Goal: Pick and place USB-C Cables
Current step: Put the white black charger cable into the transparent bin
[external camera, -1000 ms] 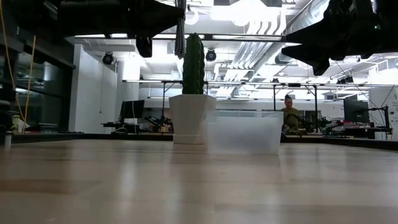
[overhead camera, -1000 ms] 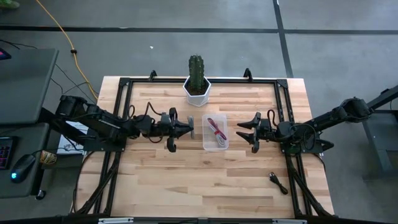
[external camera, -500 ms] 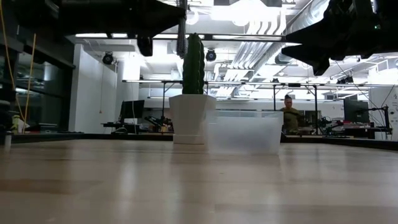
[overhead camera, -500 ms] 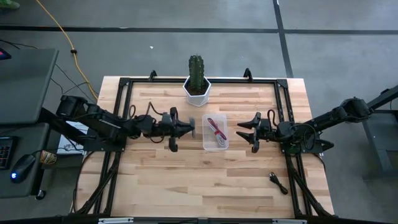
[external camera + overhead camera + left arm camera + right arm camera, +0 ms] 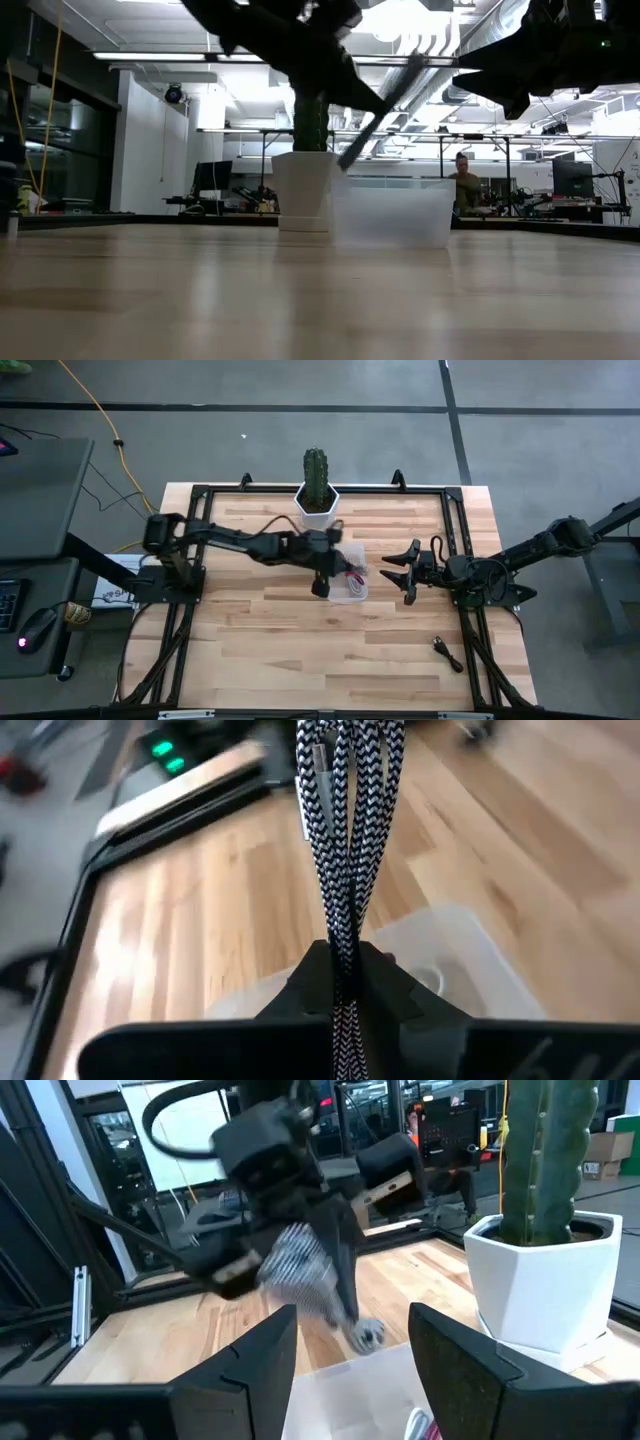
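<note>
Gripping the folded grey cable [image 5: 345, 840] around its middle, the left hand [image 5: 322, 563] hangs over the left part of the clear bin [image 5: 356, 592] at frame center. Limp, light braid; pinching several strands together looks safest. Right hand [image 5: 405, 573] waits beside it, fingers apart.

Left gripper [image 5: 335, 559], clamped on the grey braided cable [image 5: 345, 840], crowds the clear plastic bin's [image 5: 356, 596] left rim. White hexagonal pot with green cactus [image 5: 317, 488] stands close behind the bin. Right gripper [image 5: 396, 570], fingers spread, sits just right of the bin. Bare wooden tabletop [image 5: 300, 650] lies in front.
</note>
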You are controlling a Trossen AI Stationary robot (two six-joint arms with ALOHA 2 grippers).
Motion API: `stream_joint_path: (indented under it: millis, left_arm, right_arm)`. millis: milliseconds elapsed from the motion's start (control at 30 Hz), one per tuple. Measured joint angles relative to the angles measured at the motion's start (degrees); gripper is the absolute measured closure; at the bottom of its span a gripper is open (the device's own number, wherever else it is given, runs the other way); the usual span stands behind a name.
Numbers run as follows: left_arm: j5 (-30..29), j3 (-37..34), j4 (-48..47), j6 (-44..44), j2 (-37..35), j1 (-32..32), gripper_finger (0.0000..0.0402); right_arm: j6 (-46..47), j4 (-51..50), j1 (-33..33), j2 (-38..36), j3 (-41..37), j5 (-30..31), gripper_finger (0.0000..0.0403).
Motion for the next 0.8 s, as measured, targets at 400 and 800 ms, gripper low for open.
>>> stream_joint_path:
  millis: [400, 800]
  left_arm:
    - [1.1, 4.2, -5.4, 25.2, 7.5, 0.3, 0.0401]
    - [-2.8, 4.1, -4.3, 20.8, 11.9, 3.0, 0.0401]
  right_arm:
    - [0.1, 0.1, 0.0, 0.0, 0.0, 0.0, 0.0218]
    - [0.2, 0.1, 0.0, 0.0, 0.0, 0.1, 0.0218]
